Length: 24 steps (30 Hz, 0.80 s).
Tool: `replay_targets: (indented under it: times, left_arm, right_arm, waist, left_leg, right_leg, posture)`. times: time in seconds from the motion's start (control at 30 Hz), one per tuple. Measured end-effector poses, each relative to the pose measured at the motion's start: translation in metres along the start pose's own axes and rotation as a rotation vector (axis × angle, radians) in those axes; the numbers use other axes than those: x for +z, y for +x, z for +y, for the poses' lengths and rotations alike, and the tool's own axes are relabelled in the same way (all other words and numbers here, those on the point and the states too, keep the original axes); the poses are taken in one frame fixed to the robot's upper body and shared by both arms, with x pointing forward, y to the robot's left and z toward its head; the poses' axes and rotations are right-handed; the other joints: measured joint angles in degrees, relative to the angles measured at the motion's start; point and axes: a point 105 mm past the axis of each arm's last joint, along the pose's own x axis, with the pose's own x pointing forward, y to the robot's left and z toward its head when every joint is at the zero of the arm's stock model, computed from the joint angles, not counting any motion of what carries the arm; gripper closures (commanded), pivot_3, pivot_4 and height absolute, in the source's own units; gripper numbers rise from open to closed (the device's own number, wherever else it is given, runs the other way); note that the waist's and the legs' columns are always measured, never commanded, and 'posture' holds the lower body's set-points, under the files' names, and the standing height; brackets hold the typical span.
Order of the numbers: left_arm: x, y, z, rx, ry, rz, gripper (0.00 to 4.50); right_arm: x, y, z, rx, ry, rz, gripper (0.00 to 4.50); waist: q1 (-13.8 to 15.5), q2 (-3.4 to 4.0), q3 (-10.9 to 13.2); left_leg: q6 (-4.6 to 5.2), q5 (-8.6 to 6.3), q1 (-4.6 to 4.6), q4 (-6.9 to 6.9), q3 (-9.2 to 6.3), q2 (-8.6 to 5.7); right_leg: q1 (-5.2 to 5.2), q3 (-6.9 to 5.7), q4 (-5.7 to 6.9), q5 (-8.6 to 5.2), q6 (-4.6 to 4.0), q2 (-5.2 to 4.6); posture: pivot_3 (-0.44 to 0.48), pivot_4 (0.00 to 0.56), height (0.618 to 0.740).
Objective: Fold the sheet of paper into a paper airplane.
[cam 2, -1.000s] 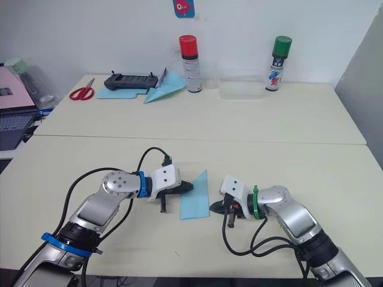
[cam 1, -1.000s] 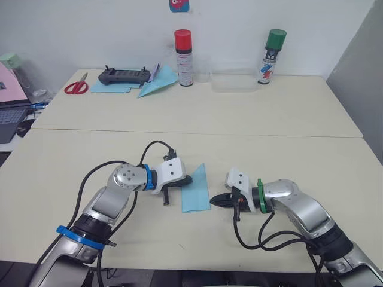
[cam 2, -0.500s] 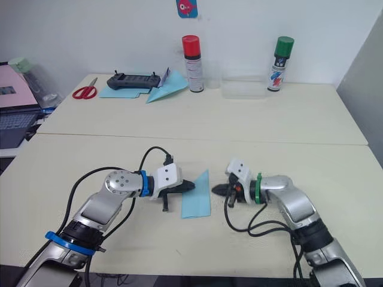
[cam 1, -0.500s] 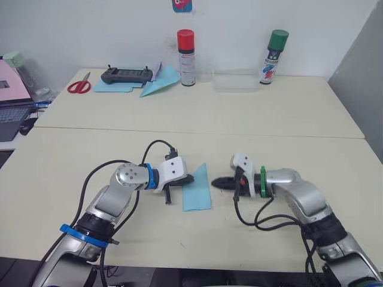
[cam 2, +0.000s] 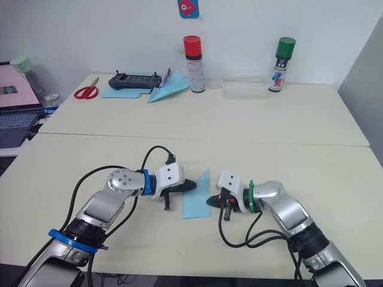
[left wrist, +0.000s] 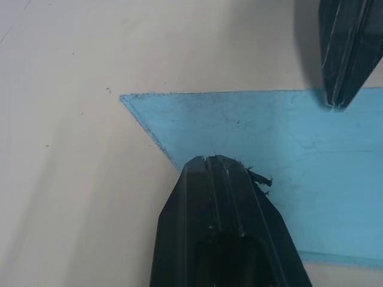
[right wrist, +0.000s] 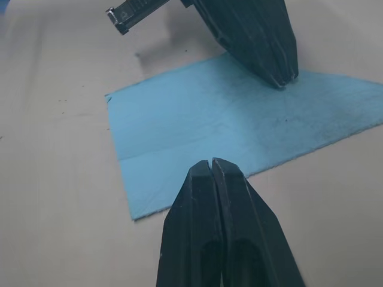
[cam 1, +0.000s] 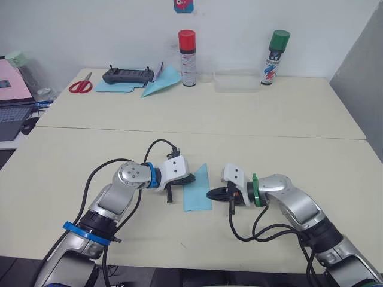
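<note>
Lying flat on the near table (cam 1: 72,179), the sheet of paper (cam 1: 197,191) is folded into a narrow strip with its long axis running away from the robot, the slanted tip pointing toward the far table. From the left side, the left gripper (cam 1: 190,178) has its fingers pressed together, tip down on the paper's left part. On the right, the right gripper (cam 1: 210,194) is also pinched closed, empty, its tip at the paper's right edge, near the closer end.
</note>
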Motion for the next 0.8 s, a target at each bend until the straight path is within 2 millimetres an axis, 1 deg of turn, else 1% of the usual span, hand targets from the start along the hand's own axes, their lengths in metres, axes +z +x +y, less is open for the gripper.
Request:
replay_targets:
  times: [0.23, 0.43, 0.5, 0.57, 0.6, 0.67, 0.73, 0.8]
  left_arm:
    - [-0.001, 0.000, -0.001, 0.000, -0.002, 0.000, 4.50]
    - [0.000, 0.000, 0.000, 0.001, 0.000, -0.001, 4.50]
    - [0.000, 0.000, 0.000, 0.001, 0.000, 0.000, 4.50]
    - [0.000, 0.000, 0.001, 0.001, -0.001, 0.000, 4.50]
    - [0.000, 0.001, 0.001, 0.001, -0.002, -0.001, 4.50]
    - [-0.001, 0.001, 0.002, 0.000, 0.000, -0.003, 4.50]
    - [0.000, 0.001, 0.004, 0.000, 0.006, -0.003, 4.50]
    - [0.001, 0.002, 0.003, -0.005, 0.011, -0.006, 4.50]
  right_arm:
    - [-0.009, -0.008, 0.022, 0.145, 0.043, 0.039, 4.47]
    - [-0.013, -0.015, 0.029, 0.205, 0.069, 0.064, 4.47]
    - [-0.013, -0.017, 0.028, 0.211, 0.070, 0.065, 4.47]
    - [-0.010, -0.018, 0.022, 0.203, 0.086, 0.052, 4.47]
    - [-0.005, -0.019, 0.013, 0.170, 0.094, 0.031, 4.47]
    - [0.009, -0.019, -0.006, 0.091, 0.103, -0.037, 4.47]
    - [0.030, -0.016, -0.027, -0.010, 0.117, -0.131, 4.47]
    - [0.040, -0.009, -0.037, -0.059, 0.154, -0.193, 4.47]
  waist:
    - [-0.02, -0.01, -0.01]
    - [0.00, -0.01, -0.01]
    - [0.00, -0.02, -0.01]
    - [-0.01, -0.02, 0.02]
    - [-0.03, -0.02, 0.02]
    - [-0.06, -0.03, 0.03]
    - [-0.08, -0.03, 0.03]
    - [0.01, -0.03, 0.03]
  left_leg:
    - [0.00, 0.00, 0.01, 0.00, 0.00, 0.01]
    - [0.00, 0.00, -0.01, 0.00, 0.00, 0.01]
    - [0.00, 0.00, -0.01, 0.00, 0.00, 0.01]
    - [0.00, 0.00, -0.01, 0.01, 0.00, 0.01]
    - [0.00, 0.00, -0.01, 0.03, 0.00, 0.00]
    - [0.00, 0.00, 0.01, 0.06, 0.00, 0.01]
    - [0.00, 0.00, 0.00, 0.06, -0.01, 0.02]
    - [0.00, 0.00, -0.03, 0.05, -0.03, 0.02]
  right_leg:
    - [0.00, 0.00, 0.00, 0.00, 0.00, 0.01]
    - [-0.01, -0.01, -0.01, 0.00, 0.00, 0.01]
    - [-0.01, 0.00, -0.01, 0.00, 0.00, 0.01]
    - [-0.01, 0.00, 0.01, 0.01, 0.02, 0.01]
    - [-0.01, 0.00, 0.01, 0.02, 0.04, 0.01]
    - [-0.01, 0.00, 0.04, 0.03, 0.05, 0.01]
    - [-0.01, -0.01, 0.06, 0.03, 0.04, 0.02]
    - [-0.01, -0.03, 0.04, 0.03, 0.04, 0.02]
  posture:
    - [0.000, 0.150, 0.740]
    - [0.000, 0.150, 0.740]
    - [0.000, 0.150, 0.740]
    - [0.000, 0.150, 0.740]
    - [0.000, 0.150, 0.740]
    - [0.000, 0.150, 0.740]
    - [0.000, 0.150, 0.740]
    - [0.000, 0.150, 0.740]
